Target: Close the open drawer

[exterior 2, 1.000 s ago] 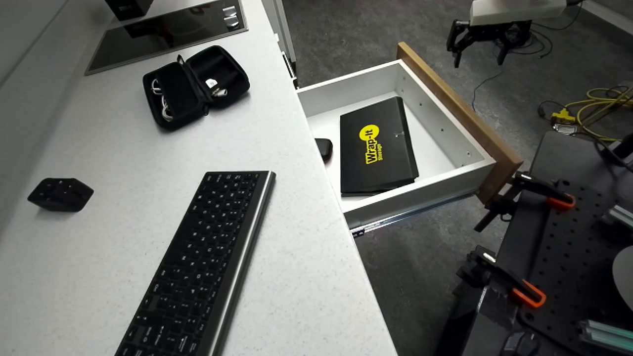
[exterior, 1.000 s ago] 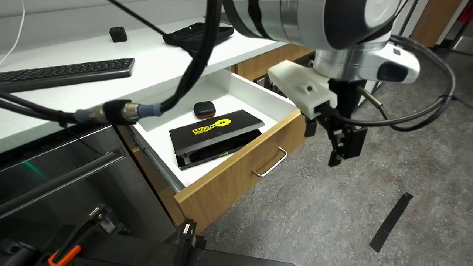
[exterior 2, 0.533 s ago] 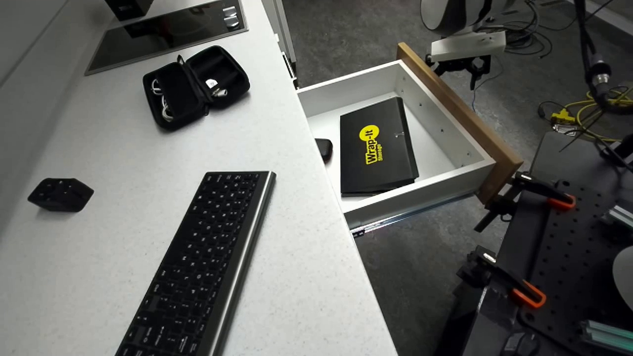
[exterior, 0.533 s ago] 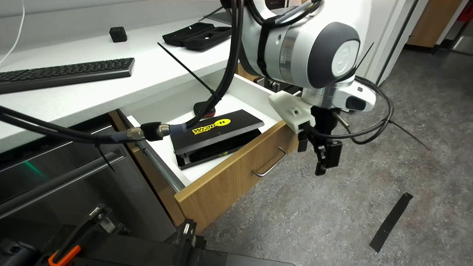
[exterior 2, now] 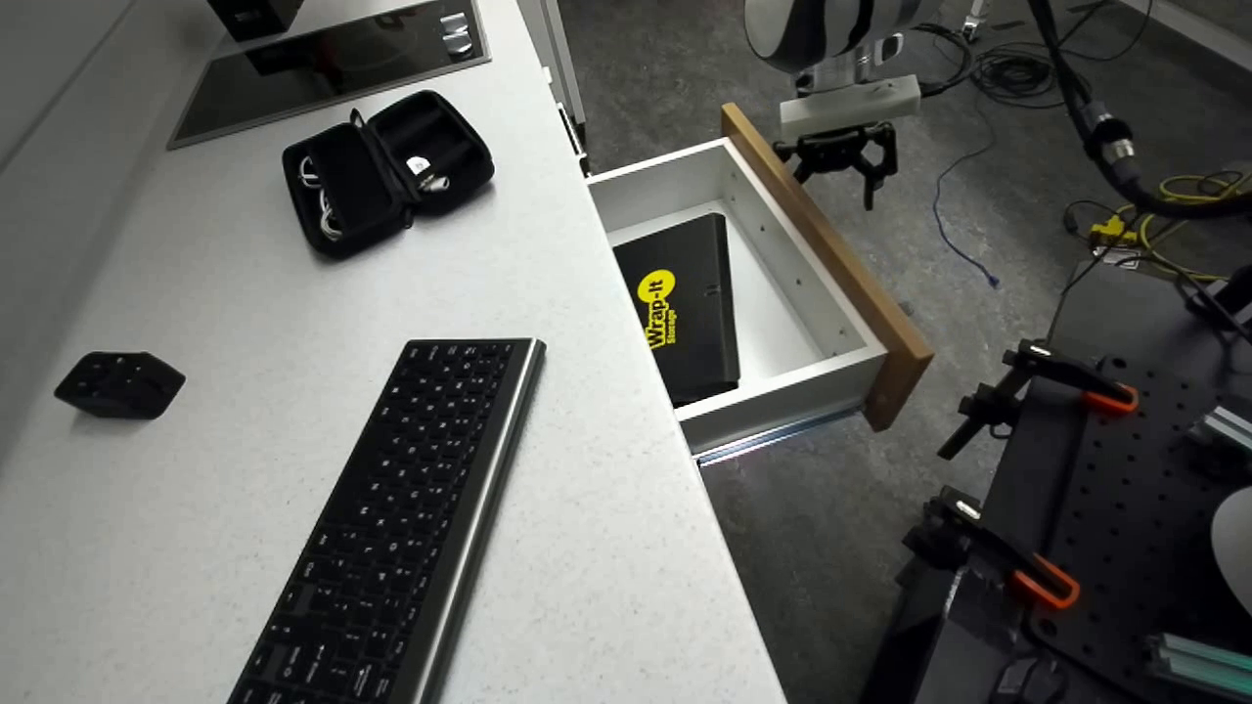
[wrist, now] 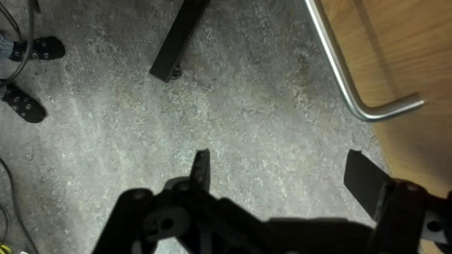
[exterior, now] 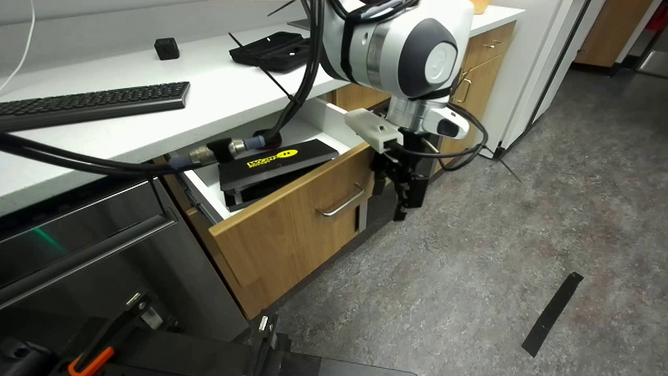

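The drawer point(exterior: 284, 230), partly out left of centre in an exterior view, might skew and jam if the gripper point(wrist: 277, 160), fingers apart, pushes it only near the right-hand end.

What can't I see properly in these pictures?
Inside the black box: hidden by its lid in an exterior view.
The silver handle: one end is cut off by the wrist view's top edge.
Who wears the patterned shoes: cut off by the wrist view's left edge.
The keyboard: one end is cut off by the picture edge in both exterior views.
The white round thing: too small to tell in an exterior view.
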Controlling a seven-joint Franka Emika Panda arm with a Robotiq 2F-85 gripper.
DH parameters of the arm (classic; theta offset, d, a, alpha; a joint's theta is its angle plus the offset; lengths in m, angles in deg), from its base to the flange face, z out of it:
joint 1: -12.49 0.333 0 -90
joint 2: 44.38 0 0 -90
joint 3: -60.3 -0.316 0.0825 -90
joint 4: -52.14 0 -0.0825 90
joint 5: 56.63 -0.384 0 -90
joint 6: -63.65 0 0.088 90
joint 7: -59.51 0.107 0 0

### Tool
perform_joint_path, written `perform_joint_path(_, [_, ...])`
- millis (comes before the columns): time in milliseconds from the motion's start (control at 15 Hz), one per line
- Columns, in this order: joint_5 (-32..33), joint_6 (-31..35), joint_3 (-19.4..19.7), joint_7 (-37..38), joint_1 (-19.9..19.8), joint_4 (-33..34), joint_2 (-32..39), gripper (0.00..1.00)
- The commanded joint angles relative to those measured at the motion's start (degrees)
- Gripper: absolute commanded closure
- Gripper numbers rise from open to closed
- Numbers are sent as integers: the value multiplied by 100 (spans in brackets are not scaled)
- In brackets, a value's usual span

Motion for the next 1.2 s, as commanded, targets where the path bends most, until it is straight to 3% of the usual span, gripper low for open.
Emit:
perform_joint_path(0, [-408,-689,-309,-179,185,609,224,0])
perform_joint_path(400, [-423,-678,-284,-84,458,567,163,0])
perform_joint_path(800, [-424,-678,-273,-84,440,569,169,0])
perform_joint_path(1133, [-409,-715,-307,-221,461,950,458,0])
